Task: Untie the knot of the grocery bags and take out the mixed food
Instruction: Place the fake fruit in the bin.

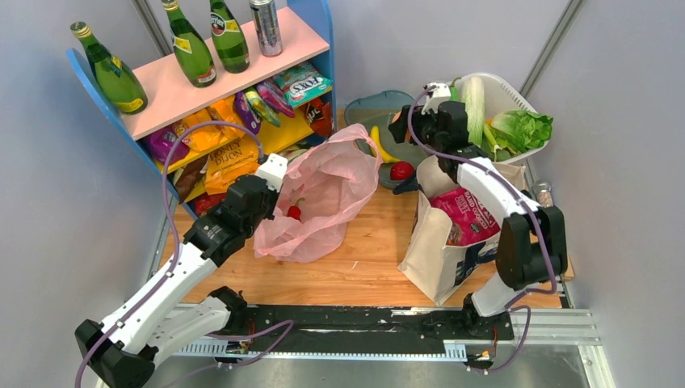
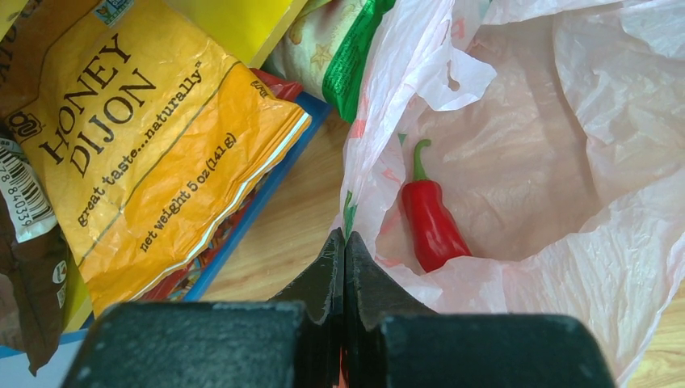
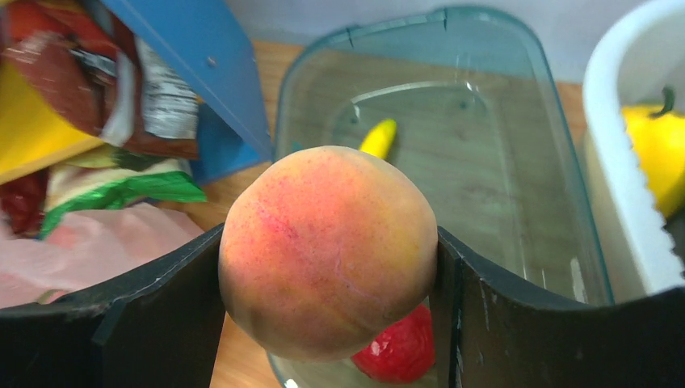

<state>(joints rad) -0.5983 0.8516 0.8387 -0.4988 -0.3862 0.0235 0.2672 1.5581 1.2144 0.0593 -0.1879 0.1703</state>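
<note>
The pink plastic bag (image 1: 327, 190) lies open-mouthed at mid-table, and the knot is out of view. A red pepper (image 2: 432, 222) lies inside it. My left gripper (image 2: 345, 236) is shut, pinching the bag's left rim. My right gripper (image 3: 329, 234) is shut on a peach (image 3: 327, 267), held above a clear glass tray (image 3: 493, 121). In that tray lie a banana (image 3: 378, 137) and a red round fruit (image 3: 400, 352). The cream canvas tote (image 1: 436, 250) stands at the right with a magenta crisp packet (image 1: 468, 217) in it.
A blue and pink shelf (image 1: 242, 77) at the back left carries green bottles (image 1: 194, 52), a can and snack packets, among them a Honey Dijon bag (image 2: 137, 137). A white basket (image 1: 517, 93) at the back right holds cabbage (image 1: 475, 105) and lettuce (image 1: 523, 129).
</note>
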